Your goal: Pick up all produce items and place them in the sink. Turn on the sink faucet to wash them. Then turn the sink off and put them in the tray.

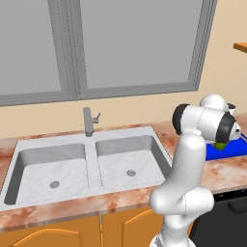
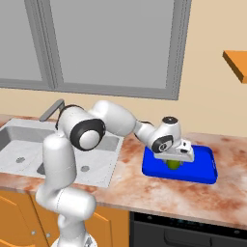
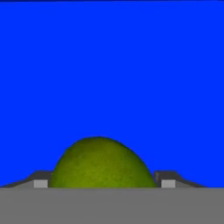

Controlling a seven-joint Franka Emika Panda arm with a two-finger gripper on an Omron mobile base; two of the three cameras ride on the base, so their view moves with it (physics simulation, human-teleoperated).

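Here the tool (image 2: pixel 174 161) hangs low over the tray (image 2: pixel 202 170), pointing down, with the lime (image 2: pixel 173 164) between its two fingers (image 3: pixel 40 180). The hand view shows a finger tip on each side of the fruit; whether they press it or stand just clear cannot be told. The jaws stand about as wide as the lime. The lime sits low over the blue tray floor, toward the tray's left part. The tray lies flat on the marbled desk (image 2: pixel 144 188), to the right of the sink (image 1: pixel 87 164). The faucet (image 1: pixel 89 121) stands behind the divider between the two bowls.
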